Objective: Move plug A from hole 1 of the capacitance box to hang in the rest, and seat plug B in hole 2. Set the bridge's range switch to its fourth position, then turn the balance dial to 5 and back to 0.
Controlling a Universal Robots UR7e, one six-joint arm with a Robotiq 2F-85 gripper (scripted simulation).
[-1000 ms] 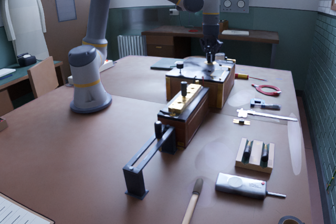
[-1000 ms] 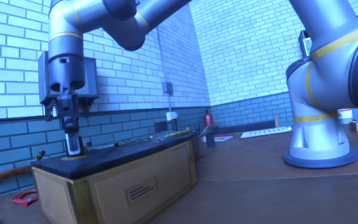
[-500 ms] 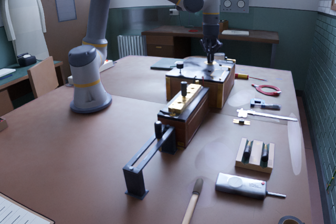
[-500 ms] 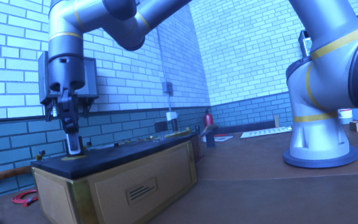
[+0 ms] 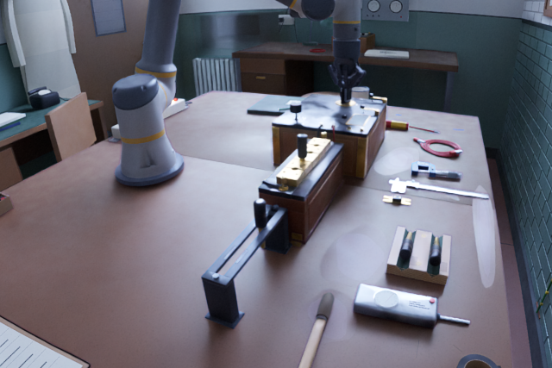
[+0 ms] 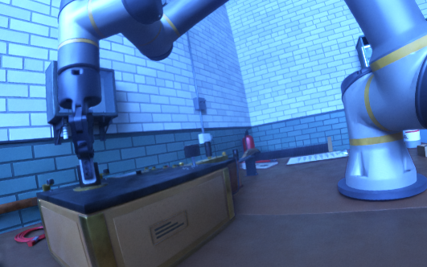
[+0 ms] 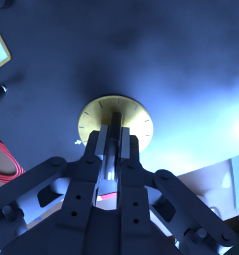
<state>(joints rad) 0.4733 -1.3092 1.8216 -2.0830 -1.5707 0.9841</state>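
The balance dial (image 7: 115, 122), a brass disc with tick marks and a narrow dark knob bar, sits on the black top of the bridge (image 5: 330, 125), and my gripper (image 7: 112, 143) stands straight down over it, clamped on that knob bar. The range switch (image 5: 295, 108) is a small black knob at the bridge's left edge. In front of the bridge is the capacitance box (image 5: 303, 181). One black plug (image 5: 302, 146) stands in its brass strip. Another plug (image 5: 260, 212) hangs in the black rest (image 5: 243, 257).
A wooden tray (image 5: 419, 255) with two spare plugs lies right of the box, near a handset (image 5: 397, 305). A red cable coil (image 5: 439, 147), a screwdriver (image 5: 401, 125), a micrometer (image 5: 434, 171) and a caliper (image 5: 434, 187) lie beside the bridge.
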